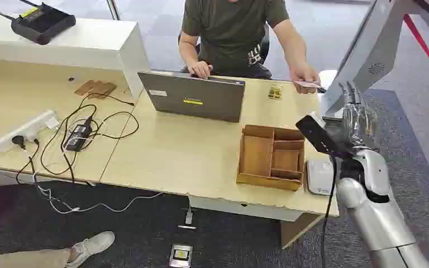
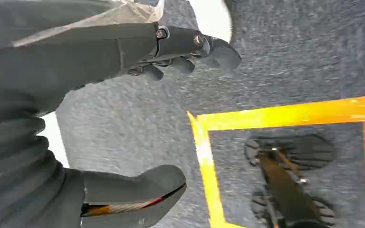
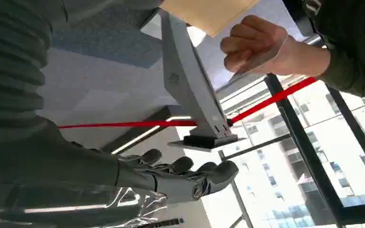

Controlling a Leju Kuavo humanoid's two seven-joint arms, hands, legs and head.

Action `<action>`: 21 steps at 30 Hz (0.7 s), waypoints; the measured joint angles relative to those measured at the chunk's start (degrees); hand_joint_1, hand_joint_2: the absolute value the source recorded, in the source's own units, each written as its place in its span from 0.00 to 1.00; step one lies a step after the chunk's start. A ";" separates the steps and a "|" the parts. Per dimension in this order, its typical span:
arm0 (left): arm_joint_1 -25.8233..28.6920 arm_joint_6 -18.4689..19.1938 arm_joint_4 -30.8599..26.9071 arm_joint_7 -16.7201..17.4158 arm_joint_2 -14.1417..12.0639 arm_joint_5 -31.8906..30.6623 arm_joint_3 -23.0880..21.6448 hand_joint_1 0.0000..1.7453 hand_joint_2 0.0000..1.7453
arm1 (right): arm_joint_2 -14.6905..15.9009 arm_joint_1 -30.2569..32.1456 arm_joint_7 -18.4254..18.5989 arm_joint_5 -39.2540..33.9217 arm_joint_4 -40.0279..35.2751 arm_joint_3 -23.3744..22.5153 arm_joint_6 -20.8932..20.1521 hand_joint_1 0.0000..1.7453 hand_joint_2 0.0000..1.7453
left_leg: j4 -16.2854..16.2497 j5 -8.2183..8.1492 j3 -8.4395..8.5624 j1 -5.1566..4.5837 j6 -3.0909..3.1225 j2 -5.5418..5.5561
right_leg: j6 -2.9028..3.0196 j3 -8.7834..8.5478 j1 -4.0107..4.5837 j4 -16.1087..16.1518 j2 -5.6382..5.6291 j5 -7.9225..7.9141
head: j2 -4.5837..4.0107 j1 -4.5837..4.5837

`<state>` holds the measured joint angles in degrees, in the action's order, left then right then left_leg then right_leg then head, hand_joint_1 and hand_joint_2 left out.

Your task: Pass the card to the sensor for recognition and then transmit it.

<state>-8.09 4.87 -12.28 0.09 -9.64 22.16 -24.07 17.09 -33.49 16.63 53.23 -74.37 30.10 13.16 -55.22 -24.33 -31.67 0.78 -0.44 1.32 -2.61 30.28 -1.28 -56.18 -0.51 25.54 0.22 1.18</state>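
card: the card (image 1: 307, 85) in the person's hand (image 1: 303, 74) lies just beyond our right hand (image 1: 359, 114), long axis crosswise.
fingers: our right fingers (image 3: 185, 167) are spread, holding nothing.

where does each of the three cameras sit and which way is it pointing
Head view: high on the body, facing forward and down at the desk, laptop and person; raised right hand shows.
Left wrist view: behind the hanging left hand, facing the grey carpet.
Right wrist view: behind the right hand, facing the person's hand with the card.
Shared: head and right wrist views both show the grey stand and card.
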 joint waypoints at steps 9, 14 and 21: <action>-1.01 -0.11 -0.07 1.75 0.11 0.44 -2.29 0.00 1.00 | -5.20 -5.82 0.02 5.46 8.89 7.36 2.95 0.00 1.00 | -0.01 -0.01 -0.09 0.00 0.00 -0.08 | 0.00 0.13 0.00 0.02 -0.02 0.01 | 0.00 0.00; -1.04 -0.15 -0.07 1.68 0.11 0.79 -3.30 0.00 1.00 | -7.34 -7.92 -0.11 5.72 12.95 9.56 4.46 0.17 1.00 | -0.01 -0.01 -0.09 0.00 0.00 -0.08 | 0.00 0.15 0.00 0.02 -0.03 0.01 | 0.00 0.00; -1.40 -0.22 -0.07 1.75 0.11 0.87 -4.17 0.00 1.00 | -8.81 -9.21 -1.33 5.63 15.45 10.97 4.74 1.00 1.00 | -0.01 -0.01 -0.08 0.00 0.00 -0.10 | 0.00 0.16 0.00 0.02 -0.03 0.00 | 0.00 -0.02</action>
<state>-9.49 4.66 -12.35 1.84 -9.53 23.04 -28.24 8.28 -42.70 15.30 58.86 -58.93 41.07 17.90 -55.24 -24.34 -31.76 0.78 -0.44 1.23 -2.61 30.43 -1.28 -56.16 -0.55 25.55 0.22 1.16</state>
